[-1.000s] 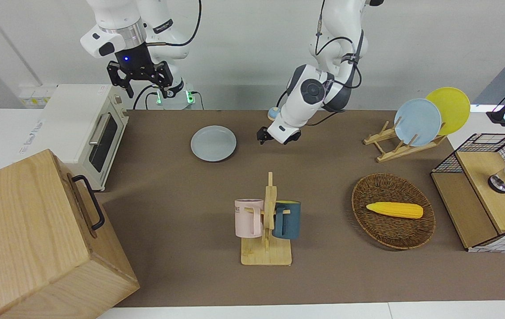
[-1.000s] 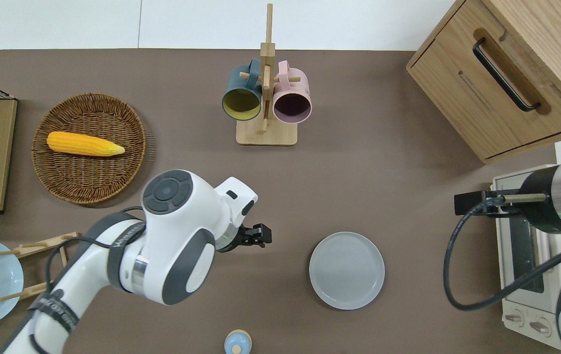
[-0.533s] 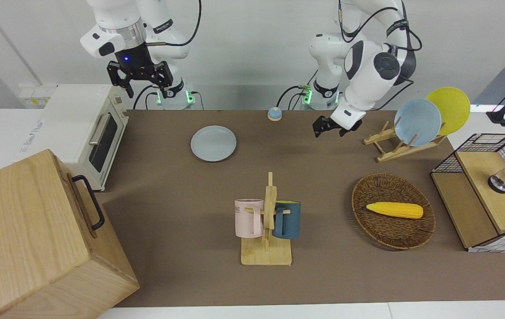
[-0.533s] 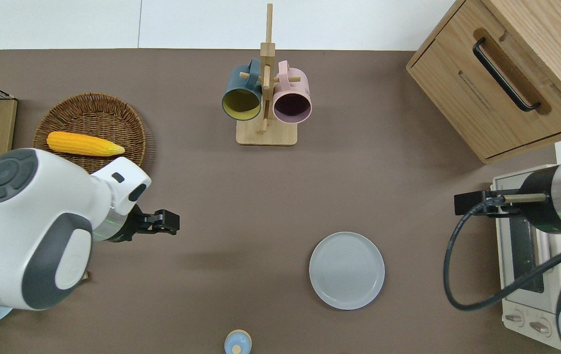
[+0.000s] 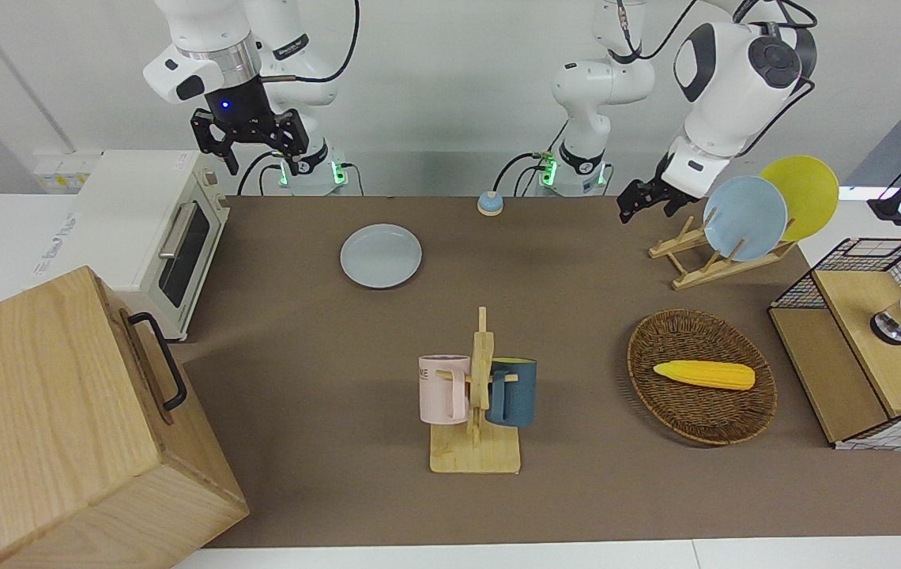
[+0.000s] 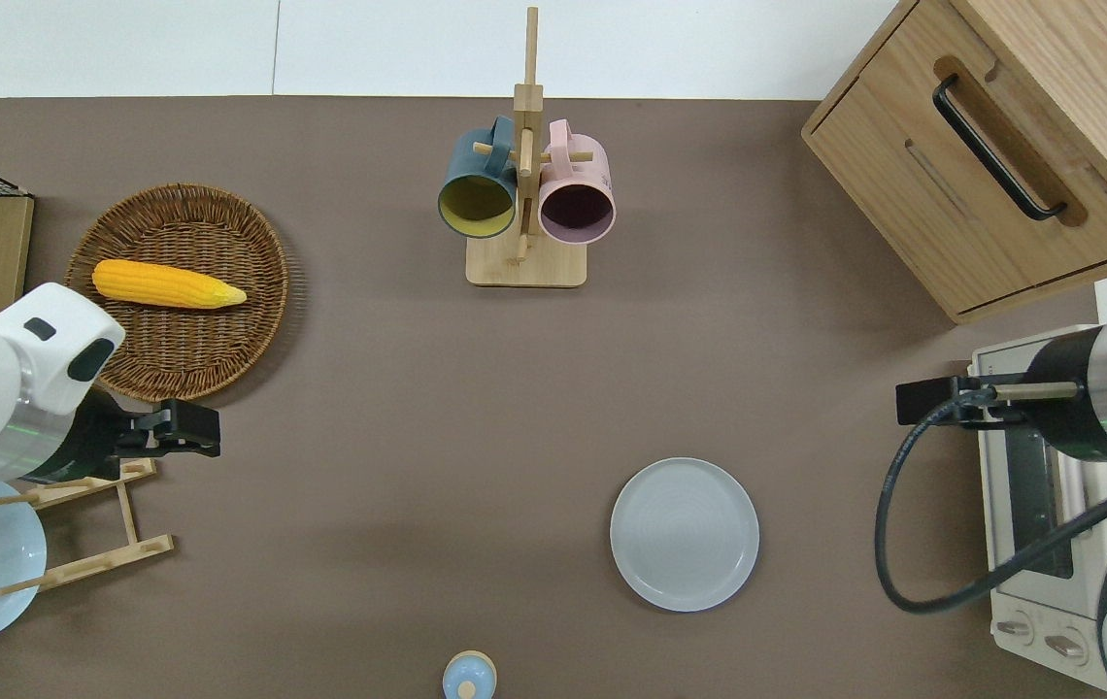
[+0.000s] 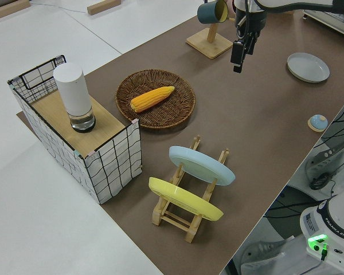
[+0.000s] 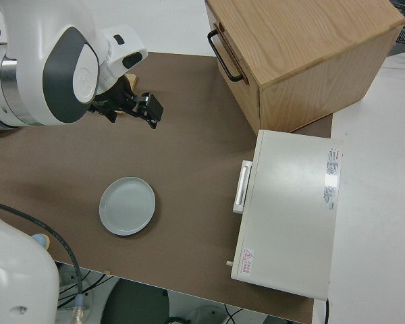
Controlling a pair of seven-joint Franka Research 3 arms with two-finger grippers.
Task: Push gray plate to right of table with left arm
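My left gripper (image 6: 186, 442) hangs over the table (image 6: 398, 388) at the plate rack's (image 6: 87, 524) edge, at roughly 9 o'clock from the gray plate (image 6: 685, 534) and well apart from it; its fingers are parted. The plate lies flat toward the oven's (image 6: 1039, 505) end, so pushing looks finished. My right arm is parked.

Your left arm (image 5: 727, 71) is raised with its wrist angled down, the left gripper (image 6: 186, 430) in the air; its fingers are apart. Your right arm (image 5: 213, 55) is parked, its right gripper (image 5: 249, 138) pointing down with fingers spread.
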